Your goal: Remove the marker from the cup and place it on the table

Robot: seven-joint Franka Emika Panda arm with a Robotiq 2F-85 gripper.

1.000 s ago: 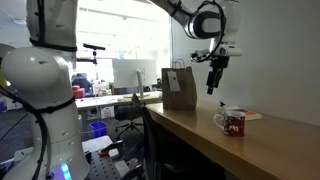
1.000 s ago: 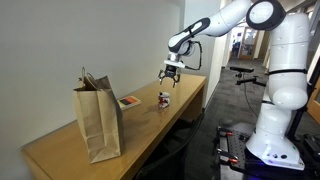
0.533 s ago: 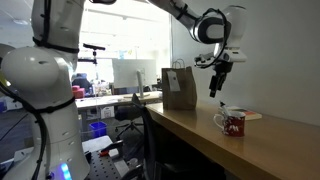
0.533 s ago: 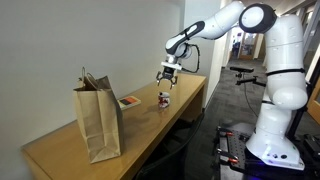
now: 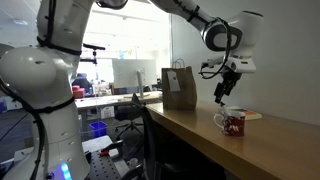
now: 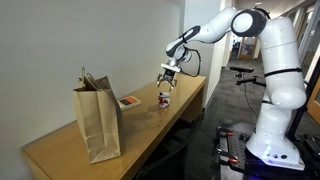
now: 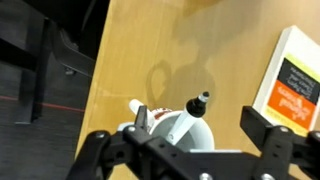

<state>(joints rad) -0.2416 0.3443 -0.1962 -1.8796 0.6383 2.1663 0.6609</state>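
The cup (image 7: 172,128), red-patterned with a white rim and handle, stands on the tan table (image 7: 140,45). The marker (image 7: 189,114) leans inside it, dark end up and out over the rim. My gripper (image 7: 182,138) is open and empty just above the cup, both fingers higher than its rim, neither touching the marker. In both exterior views the gripper (image 5: 221,93) (image 6: 166,83) hangs close over the cup (image 5: 232,124) (image 6: 164,99). The marker is too small to make out in one of them.
A white and orange book (image 7: 292,80) lies flat on the table beside the cup, also seen in an exterior view (image 5: 251,116). A brown paper bag (image 6: 98,118) (image 5: 180,88) stands farther along the table. The table's front edge drops to the floor (image 7: 40,70).
My gripper has come down and sideways over the table until it hangs right above the cup. The cup, marker, book and bag have not moved.
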